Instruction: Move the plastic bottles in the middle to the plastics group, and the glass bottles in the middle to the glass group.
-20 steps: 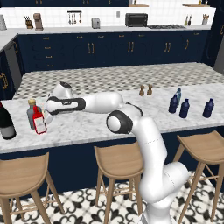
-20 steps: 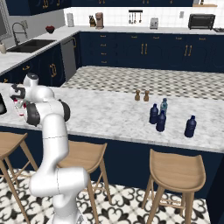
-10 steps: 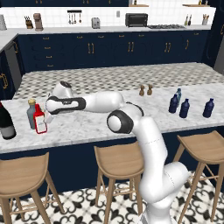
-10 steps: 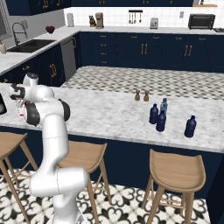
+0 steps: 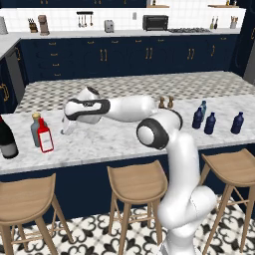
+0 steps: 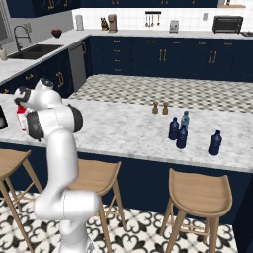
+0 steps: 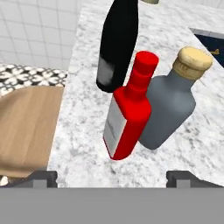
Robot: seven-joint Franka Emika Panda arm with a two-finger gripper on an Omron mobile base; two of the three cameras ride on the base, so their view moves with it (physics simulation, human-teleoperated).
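Gripper [image 5: 64,130] open, empty, left-center of left base view, just right of red bottle [image 5: 45,137], red bottle upright on counter [image 5: 99,144] touching grey flask [image 5: 35,129], wine bottle [image 5: 7,139] far left, navy bottles [image 5: 210,123] w/ teal bottle [image 5: 202,108] at right.

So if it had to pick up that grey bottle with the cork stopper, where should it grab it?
Probably by the neck under the tan stopper, coming from above. The grey bottle stands upright with the red bottle close against one side, so its wide body is partly blocked, while the narrow neck is free. The gripper is open.
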